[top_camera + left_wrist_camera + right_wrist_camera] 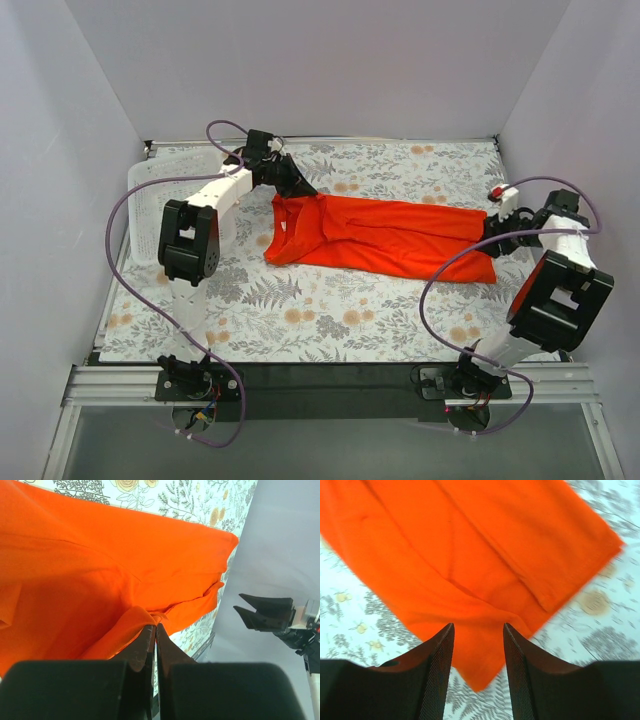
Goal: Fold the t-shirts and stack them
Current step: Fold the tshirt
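One bright orange-red t-shirt [385, 235] lies partly folded and stretched across the middle of the flowered table. My left gripper [298, 187] is at its far left corner, shut on a pinch of the fabric; in the left wrist view the jaws meet on a bunched fold of the t-shirt [75, 580] at the gripper [155, 626]. My right gripper [492, 228] is open at the shirt's right end. In the right wrist view the gripper [478, 627] hovers over a pointed corner of the t-shirt [480, 555], holding nothing.
A white perforated basket [170, 180] stands at the back left, under the left arm. The flowered cloth [330, 310] covers the table between white walls. A black rail [330, 375] runs along the near edge.
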Motion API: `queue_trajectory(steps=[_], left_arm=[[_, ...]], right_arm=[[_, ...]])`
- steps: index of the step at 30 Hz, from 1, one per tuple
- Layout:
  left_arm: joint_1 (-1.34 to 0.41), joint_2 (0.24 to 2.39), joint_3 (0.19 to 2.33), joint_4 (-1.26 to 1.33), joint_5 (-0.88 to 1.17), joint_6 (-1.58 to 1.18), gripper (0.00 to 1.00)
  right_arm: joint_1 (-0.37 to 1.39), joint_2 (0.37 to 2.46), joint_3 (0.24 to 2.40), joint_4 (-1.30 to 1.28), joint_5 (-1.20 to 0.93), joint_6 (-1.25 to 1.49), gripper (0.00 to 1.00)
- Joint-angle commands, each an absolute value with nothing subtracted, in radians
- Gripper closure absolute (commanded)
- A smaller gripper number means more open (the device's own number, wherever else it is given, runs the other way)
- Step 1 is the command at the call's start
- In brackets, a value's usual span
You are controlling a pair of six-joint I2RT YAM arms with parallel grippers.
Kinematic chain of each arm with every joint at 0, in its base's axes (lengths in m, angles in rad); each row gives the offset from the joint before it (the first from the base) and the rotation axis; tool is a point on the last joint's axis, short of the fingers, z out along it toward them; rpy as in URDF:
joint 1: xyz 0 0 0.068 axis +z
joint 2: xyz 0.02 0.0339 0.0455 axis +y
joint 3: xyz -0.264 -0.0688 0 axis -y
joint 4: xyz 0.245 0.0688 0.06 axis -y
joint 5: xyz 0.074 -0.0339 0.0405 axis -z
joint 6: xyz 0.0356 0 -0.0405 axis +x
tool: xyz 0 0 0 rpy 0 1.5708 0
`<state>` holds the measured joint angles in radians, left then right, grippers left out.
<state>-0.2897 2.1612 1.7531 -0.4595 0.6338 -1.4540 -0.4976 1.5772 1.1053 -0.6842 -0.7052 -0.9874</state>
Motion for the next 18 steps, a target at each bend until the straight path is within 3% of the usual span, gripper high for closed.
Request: queue_trajectory(steps=[1, 5, 12, 18], left_arm=[[-0.282, 2.151, 1.807, -0.505, 0.646, -1.41, 1.0], [-0.282, 2.163, 1.827, -0.525, 0.64, -1.396, 1.0], [-0.284, 2.175, 1.844, -0.538, 0.646, -1.378, 1.0], [-0.282, 2.178, 1.847, -0.538, 0.655, -1.374, 1.0]], right_arm=[[-0.389, 1.522, 1.049, -0.762, -0.811, -1.092, 0.57], [-0.229, 1.523, 1.013, -0.782, -0.857, -1.095, 0.6], [0.09, 1.63, 1.097, -0.756, -0.844, -0.962, 0.82], [0.224, 1.716, 1.134, -0.603, -0.735, -0.778, 0.84]])
